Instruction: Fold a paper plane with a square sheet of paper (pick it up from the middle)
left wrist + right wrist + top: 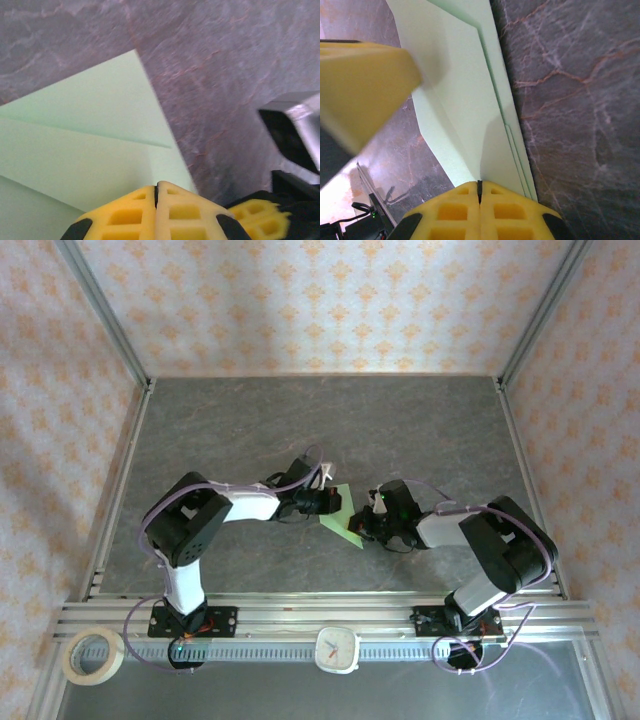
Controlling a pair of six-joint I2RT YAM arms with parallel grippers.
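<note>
Paper plane [338, 512], pale green and part-folded, is seen at ctr of the top view on the grey marbled surface [300, 420], flanked by both arms. The left gripper [322, 502] is placed at its left edge, the right gripper [368, 527] at its lower right corner.

In the left wrist view, bottom ctr, the left gripper [156, 192] is shown w/ yellow tips pressed together, no gap, over the paper plane [90, 140], whose layered folds fill the left half of the frame. The right gripper's yellow finger [257, 217] is glimpsed at lower right.

In the right wrist view, bottom ctr, the right gripper [479, 189] is likewise closed, tips set at the paper plane's [465, 100] near end. Whether a layer is pinched cannot be told. The left gripper's blurred finger [362, 92] is seen at upper left.

A tape roll [70, 658] and a small clock [338, 648] are seen along the bottom of the top view.
</note>
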